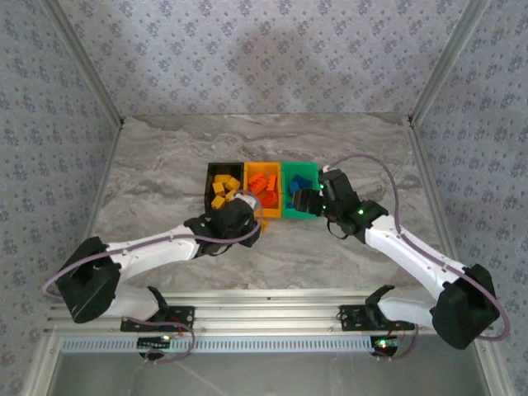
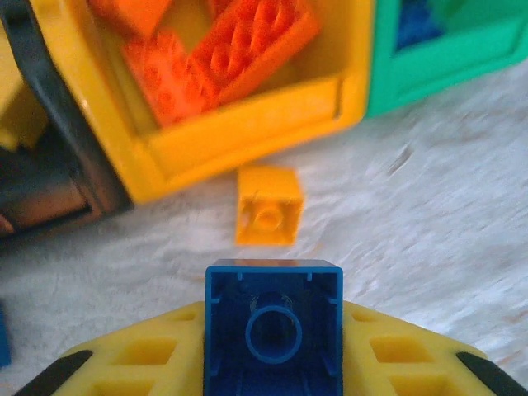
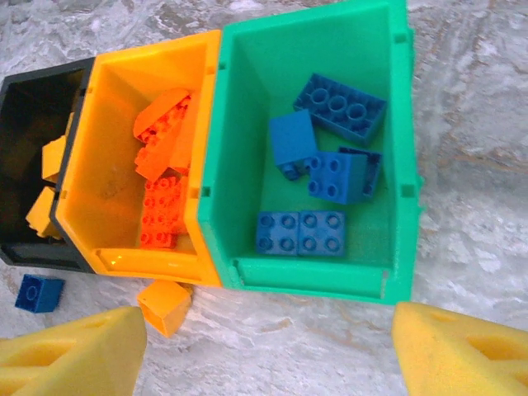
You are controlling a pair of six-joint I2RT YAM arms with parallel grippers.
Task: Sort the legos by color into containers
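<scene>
My left gripper is clamped on a blue brick, hollow underside facing the wrist camera. The green bin lies at 1 o'clock, past the orange-yellow bin corner. A loose yellow brick sits at 12. My right gripper, spread wide and empty, is nearer the green bin.

We see the bins from high overhead; both wrist cameras sit close before them, sharing the orange bin.

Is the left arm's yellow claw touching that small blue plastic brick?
Touching. The left wrist view shows the left gripper with yellow fingers pressed against both sides of the small blue plastic brick.
</scene>
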